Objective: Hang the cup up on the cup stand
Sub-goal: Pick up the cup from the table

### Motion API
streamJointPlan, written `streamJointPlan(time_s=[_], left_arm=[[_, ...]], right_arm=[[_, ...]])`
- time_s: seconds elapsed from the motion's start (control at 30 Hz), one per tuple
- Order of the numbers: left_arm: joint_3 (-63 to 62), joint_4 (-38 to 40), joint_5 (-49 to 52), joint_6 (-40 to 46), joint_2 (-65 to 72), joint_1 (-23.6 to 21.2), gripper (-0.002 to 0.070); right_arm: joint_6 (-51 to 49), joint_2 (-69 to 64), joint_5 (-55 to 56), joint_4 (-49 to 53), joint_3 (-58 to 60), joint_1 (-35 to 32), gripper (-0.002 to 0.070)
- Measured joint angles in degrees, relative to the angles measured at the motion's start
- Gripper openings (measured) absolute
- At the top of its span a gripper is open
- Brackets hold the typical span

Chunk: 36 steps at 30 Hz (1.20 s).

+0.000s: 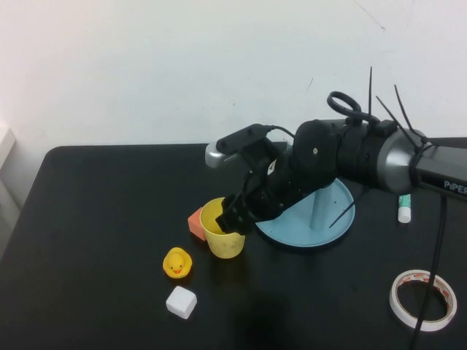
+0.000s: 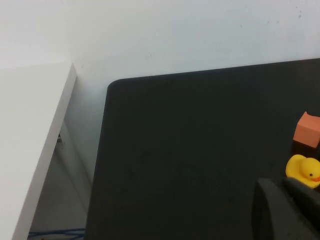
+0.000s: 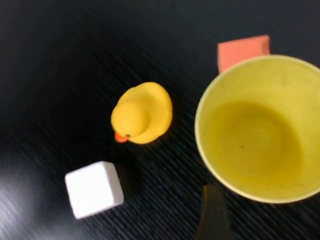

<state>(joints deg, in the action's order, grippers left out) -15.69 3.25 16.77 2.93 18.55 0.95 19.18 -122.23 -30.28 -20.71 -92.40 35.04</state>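
Note:
The yellow cup (image 1: 224, 232) stands upright on the black table, its mouth facing up; it also shows in the right wrist view (image 3: 260, 127). My right gripper (image 1: 236, 216) hangs at the cup's rim on the stand's side, open. One of its fingers (image 3: 213, 220) shows just outside the cup's wall, apart from it; the other is out of view. The cup stand (image 1: 337, 219) is a light-blue dish behind my right arm, with one blue post (image 1: 319, 209) showing and the rest hidden. My left gripper (image 2: 283, 183) is parked high at the table's left, shut and empty.
A yellow rubber duck (image 1: 177, 263), a white cube (image 1: 181, 302) and an orange block (image 1: 195, 222) lie close to the cup. A tape roll (image 1: 423, 299) and a white tube (image 1: 405, 210) lie at the right. A white shelf (image 2: 30, 130) stands left of the table.

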Motion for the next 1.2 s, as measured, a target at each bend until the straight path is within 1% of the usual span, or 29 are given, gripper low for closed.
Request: streamJointPlan(time_s=[0.23,0.53,0.6,0.8,0.87,0.97,1.07,1.2], left_arm=[[0.00,0.00,0.00,0.00,0.00,0.00,-0.0003],[0.00,0.00,0.00,0.00,0.00,0.00,-0.0003],[0.00,0.00,0.00,0.00,0.00,0.00,-0.0003],[0.00,0.00,0.00,0.00,0.00,0.00,-0.0003],[0.00,0.00,0.00,0.00,0.00,0.00,-0.0003],[0.00,0.00,0.00,0.13,0.00,0.00,-0.0002],[0.00,0.05,0.00,0.13,0.00,0.00,-0.0003],[0.00,0.05,0.00,0.13,0.00,0.00,-0.0003]], right_arm=[[-7.06,-2.06,3.06,1.10,-0.13,0.00,0.0447],[-9.08,-5.50,5.29,0.42,-0.69,-0.37,0.0440],[-9.07,-5.76,5.69,-0.11,-0.93,-0.37,0.0409],[-9.46,-6.32,7.92,-0.65,-1.27,-0.37,0.0206],[-10.24,-6.45,8.01,-1.96,-1.39,-0.37,0.0174],[-11.00,-6.45,8.01,-3.98,-1.39,-0.37,0.0159],[-11.21,-6.03,7.00,-4.65,-1.39,-0.37,0.0161],[-10.29,-3.37,5.45,-4.74,-1.39,-0.37,0.0192]])
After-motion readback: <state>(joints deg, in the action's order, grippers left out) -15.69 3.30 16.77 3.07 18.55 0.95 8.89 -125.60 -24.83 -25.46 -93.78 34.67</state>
